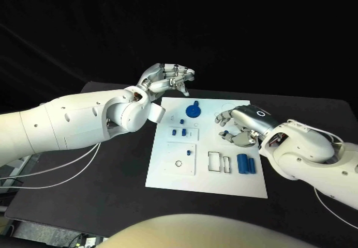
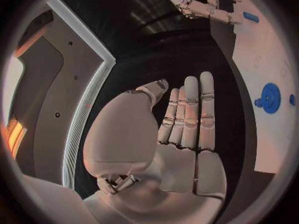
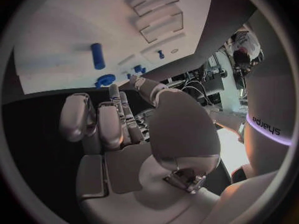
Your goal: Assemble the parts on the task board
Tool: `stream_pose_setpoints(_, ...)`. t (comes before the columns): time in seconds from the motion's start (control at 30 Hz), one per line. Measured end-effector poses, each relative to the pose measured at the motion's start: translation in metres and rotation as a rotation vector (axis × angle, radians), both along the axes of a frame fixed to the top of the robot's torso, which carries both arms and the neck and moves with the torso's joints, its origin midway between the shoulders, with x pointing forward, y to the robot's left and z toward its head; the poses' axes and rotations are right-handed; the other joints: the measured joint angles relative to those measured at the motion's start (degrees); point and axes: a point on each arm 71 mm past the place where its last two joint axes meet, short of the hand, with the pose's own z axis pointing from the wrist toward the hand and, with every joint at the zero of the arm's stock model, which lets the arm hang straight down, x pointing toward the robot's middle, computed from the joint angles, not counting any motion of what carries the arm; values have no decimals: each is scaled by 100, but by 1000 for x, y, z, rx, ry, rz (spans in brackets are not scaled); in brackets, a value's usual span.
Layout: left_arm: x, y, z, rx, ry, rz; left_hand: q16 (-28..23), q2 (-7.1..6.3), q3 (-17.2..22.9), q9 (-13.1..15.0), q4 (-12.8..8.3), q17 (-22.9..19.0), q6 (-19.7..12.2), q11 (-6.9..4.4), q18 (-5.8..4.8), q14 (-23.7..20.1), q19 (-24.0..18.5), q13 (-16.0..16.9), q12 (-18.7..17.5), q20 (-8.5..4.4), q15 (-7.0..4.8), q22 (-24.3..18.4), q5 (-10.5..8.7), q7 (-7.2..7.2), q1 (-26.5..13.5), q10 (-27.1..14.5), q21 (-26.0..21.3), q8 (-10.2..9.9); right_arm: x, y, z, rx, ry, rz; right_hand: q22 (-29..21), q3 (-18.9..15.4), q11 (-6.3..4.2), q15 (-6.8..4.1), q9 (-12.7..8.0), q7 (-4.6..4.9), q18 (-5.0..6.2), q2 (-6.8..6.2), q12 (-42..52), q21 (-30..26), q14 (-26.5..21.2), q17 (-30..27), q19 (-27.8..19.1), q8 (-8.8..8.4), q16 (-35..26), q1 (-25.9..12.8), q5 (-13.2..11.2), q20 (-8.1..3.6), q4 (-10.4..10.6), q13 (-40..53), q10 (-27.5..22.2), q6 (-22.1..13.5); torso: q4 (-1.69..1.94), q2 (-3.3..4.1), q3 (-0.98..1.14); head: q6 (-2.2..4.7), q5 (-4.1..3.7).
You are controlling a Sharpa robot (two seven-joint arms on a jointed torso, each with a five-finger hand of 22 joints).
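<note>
While both arms reach in over the black table [image 1: 89, 191], the white task board [image 1: 168, 173] lies at centre w/ blue parts on it: a round disc part [image 1: 193, 111] near its far edge, two cylinders [image 1: 248, 163] by the right edge. Left hand [image 1: 168, 77] hovers past the board's far-left corner, fingers bent and close together, holding nothing. Right hand [image 1: 240, 124], over the board's right side, has fingers curled — apparently empty, tho the view is poor.
</note>
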Motion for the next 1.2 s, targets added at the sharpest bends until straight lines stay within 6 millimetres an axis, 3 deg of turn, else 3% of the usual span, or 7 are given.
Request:
stream_pose_setpoints(0.2, 0, 0, 0, 0, 1, -1, 0, 0, 0, 0, 0, 0, 0, 0, 0, 0, 0, 0, 0, 0, 0, 0, 0, 0, 0, 0, 0, 0, 15, -17, 2, -35, 28, -51, -1, -142, 8, 0, -28, -41, 0, -62, -29, -269, 0, -101, -88, -45, -44, -14, 0, 15, 32, -92, -255, -42, -14, -8, 3, 26, -15)
stream_pose_setpoints(0.47, 0, 0, 0, 0, 2, -2, 0, 0, 0, -1, 0, 4, 0, 0, 0, 0, 0, 0, 0, 0, 0, 0, 0, 0, 0, 0, 0, 0, 24, -20, -2, -70, 70, -61, -1, -171, 8, -1, -28, -41, 0, -83, -53, -298, -42, -111, -109, -45, -80, 12, 23, -5, 5, -123, -295, -41, -10, -5, 1, 58, -40)
stream_pose_setpoints(0.6, 0, 1, 0, 0, 2, -3, 0, 0, 0, -1, 0, 4, 0, 0, 0, 0, 1, 1, 0, 0, 0, 0, 0, 0, 0, 0, 0, 0, 25, -20, -5, -83, 89, -56, -1, -184, 8, -1, -27, -61, 0, -46, -5, -217, -42, -62, -108, -45, -50, 62, 23, -5, 9, -130, -295, -18, -8, -2, -4, 65, -49)
stream_pose_setpoints(0.8, 0, 1, -1, 0, 4, -4, 0, 0, 0, 5, 0, 4, 0, 0, 0, 0, 1, 1, 0, -1, 0, 0, 0, 0, 0, 0, 0, 0, 26, -19, -10, -100, 114, -50, 2, -190, 16, -12, -27, -16, 1, 7, 99, -57, 12, 19, 9, -45, 33, 115, 23, -16, 16, -152, -116, 120, -12, 0, -6, 62, -43)
stream_pose_setpoints(1.2, 0, 1, -1, 0, 7, -7, 0, 0, 0, 7, 0, 3, 0, 0, 0, 0, 2, 1, 0, -3, 0, 0, 0, 0, 0, 0, 0, 0, 24, -12, -21, -120, 153, -32, 2, -123, -86, -33, 4, -115, 0, 76, 133, 116, 33, 17, 111, 43, 33, 184, 46, -77, 33, -231, 254, 444, -10, -1, -4, 40, -38)
